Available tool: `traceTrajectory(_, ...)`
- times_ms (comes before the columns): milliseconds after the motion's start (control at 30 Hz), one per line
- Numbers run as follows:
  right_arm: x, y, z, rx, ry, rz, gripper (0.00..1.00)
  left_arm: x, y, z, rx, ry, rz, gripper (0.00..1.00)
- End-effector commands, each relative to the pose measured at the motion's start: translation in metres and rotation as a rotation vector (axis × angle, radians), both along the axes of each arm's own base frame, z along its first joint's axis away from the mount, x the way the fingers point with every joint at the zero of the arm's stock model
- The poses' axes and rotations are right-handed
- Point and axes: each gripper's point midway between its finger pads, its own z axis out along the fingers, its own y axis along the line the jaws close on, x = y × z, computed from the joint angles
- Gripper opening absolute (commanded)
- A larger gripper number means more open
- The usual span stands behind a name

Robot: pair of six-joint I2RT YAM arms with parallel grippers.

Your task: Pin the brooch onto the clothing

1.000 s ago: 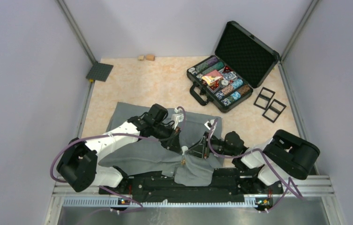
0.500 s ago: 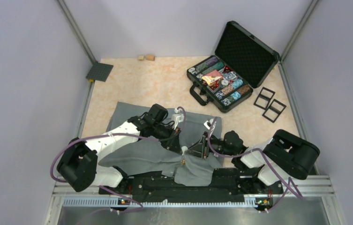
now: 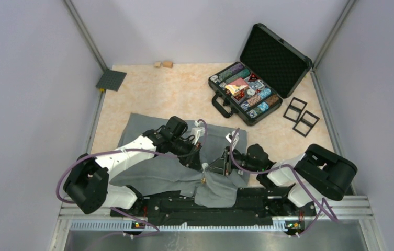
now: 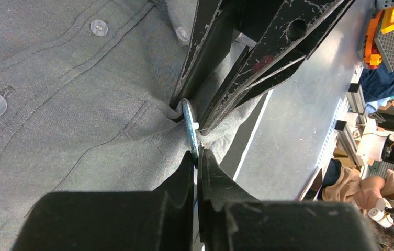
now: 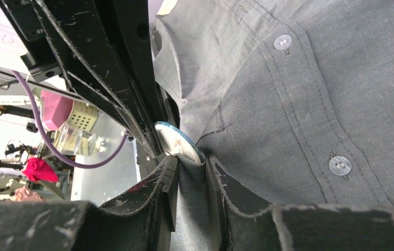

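The clothing, a grey button-up shirt, lies spread on the table in front of the arm bases. The two grippers meet over its near edge. My left gripper is shut on the thin edge of the brooch, a round white disc with a blue rim. My right gripper is shut on a raised fold of the shirt, right against the brooch. In the left wrist view its fingers come down from the top onto the bunched cloth. The pin itself is hidden.
An open black case holding poker chips stands at the back right, its lid raised. Two black square frames lie beside it. A dark grey plate and two small tan pieces sit at the back.
The right arm's wrist has shifted slightly to the left and away. Both grips look the same.
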Motion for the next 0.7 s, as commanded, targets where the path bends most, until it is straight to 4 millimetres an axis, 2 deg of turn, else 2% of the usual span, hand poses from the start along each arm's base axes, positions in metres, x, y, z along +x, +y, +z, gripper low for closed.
traceTrajectory(0, 0.034, 0.017, 0.041, 0.089, -0.077, -0.094, 0.26, -0.008, -0.024, 0.034, -0.156, -0.035, -0.112, 0.0)
traceTrajectory(667, 0.051, 0.034, 0.022, 0.007, 0.048, -0.122, 0.24, -0.012, -0.026, 0.035, -0.161, -0.041, -0.128, 0.0)
